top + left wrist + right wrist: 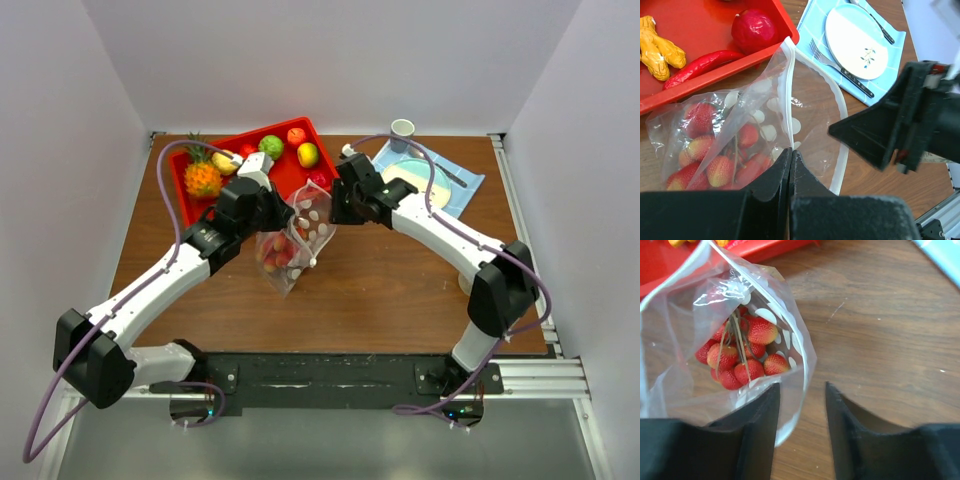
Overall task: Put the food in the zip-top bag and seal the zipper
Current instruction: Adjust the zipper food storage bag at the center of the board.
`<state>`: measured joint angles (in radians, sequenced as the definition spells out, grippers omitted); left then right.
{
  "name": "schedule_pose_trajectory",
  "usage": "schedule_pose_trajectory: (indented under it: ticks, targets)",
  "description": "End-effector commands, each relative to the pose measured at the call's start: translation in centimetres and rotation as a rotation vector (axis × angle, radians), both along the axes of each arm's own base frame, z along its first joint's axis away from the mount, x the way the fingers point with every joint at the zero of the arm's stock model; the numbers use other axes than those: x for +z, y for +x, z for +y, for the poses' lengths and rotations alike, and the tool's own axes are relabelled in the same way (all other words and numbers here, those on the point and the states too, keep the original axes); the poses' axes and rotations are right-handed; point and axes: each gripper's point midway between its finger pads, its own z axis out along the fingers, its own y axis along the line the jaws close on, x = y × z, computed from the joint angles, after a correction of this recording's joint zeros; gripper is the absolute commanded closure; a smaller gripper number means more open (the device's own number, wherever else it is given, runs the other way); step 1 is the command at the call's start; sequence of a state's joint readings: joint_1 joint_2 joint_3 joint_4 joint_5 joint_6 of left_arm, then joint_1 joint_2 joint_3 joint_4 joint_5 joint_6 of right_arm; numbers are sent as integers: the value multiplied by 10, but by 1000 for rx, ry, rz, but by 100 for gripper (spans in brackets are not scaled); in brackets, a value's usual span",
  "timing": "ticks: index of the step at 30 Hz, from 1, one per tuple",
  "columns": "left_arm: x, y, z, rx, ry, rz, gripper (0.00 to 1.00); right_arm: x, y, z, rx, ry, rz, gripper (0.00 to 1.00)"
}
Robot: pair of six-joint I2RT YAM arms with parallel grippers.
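Observation:
The zip-top bag [298, 238] stands on the table with its mouth held up and wide. Several red strawberries [745, 362] lie at its bottom. My left gripper [790, 151] is shut on the zipper [786, 90] at the bag's near rim. My right gripper [802, 387] is open at the opposite rim, and the clear rim hangs between its fingers, against the left one. More food lies in the red tray [185, 195]: a green fruit [271, 146], a red one [296, 135] and a yellow-red one [308, 154].
The tray also holds a pineapple [202, 178], a ginger root [655, 47], a chili [705, 62] and a dark red fruit [754, 30]. A plate [428, 180] with cutlery lies on a blue mat at the back right, a cup [402, 128] behind it.

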<state>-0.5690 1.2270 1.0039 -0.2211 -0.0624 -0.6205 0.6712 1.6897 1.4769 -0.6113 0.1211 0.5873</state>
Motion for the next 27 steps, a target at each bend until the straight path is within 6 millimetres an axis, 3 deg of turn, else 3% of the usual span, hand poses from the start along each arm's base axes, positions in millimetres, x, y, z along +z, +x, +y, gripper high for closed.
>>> schedule_pose_trajectory:
  ticks: [1, 2, 4, 7, 9, 12, 15, 16, 17, 20, 21, 24, 27]
  targets:
    - [24, 6, -5, -6, -59, -60, 100, 29, 11, 1, -44, 44, -74, 92]
    - [26, 6, -7, -15, -63, -63, 100, 38, 12, -6, -62, 26, -100, 100]
    - [25, 3, -11, -35, -77, -60, 100, 77, 7, -25, -98, 17, -185, 100]
    - [23, 1, -26, -82, -114, -59, 100, 129, -7, -37, -103, 57, -280, 100]
    - [24, -1, -34, -102, -136, -59, 100, 142, -14, -35, -84, 75, -296, 100]
    - [21, 1, -40, -109, -149, -58, 100, 133, -14, -30, -72, 66, -277, 100]
    - [12, 5, -46, -121, -150, -42, 100, 100, -10, -21, -60, 44, -218, 100]
    - [-4, 6, -47, -119, -133, -9, 100, 88, -7, -16, -65, 53, -206, 100]
    - [-2, 11, -50, -117, -148, -34, 100, 75, -4, -12, -62, 45, -184, 100]
    - [-31, 17, -53, -112, -111, 13, 100, 43, 3, 0, -56, 29, -131, 100]
    - [-42, 16, -52, -110, -98, 30, 98, 35, 4, 2, -52, 24, -118, 100]
    - [-51, 20, -42, -72, -74, 19, 87, 19, 6, 9, -48, 30, -91, 100]
    - [-38, 28, -26, -24, -56, -19, 74, 23, 7, 15, -38, 67, -103, 100]
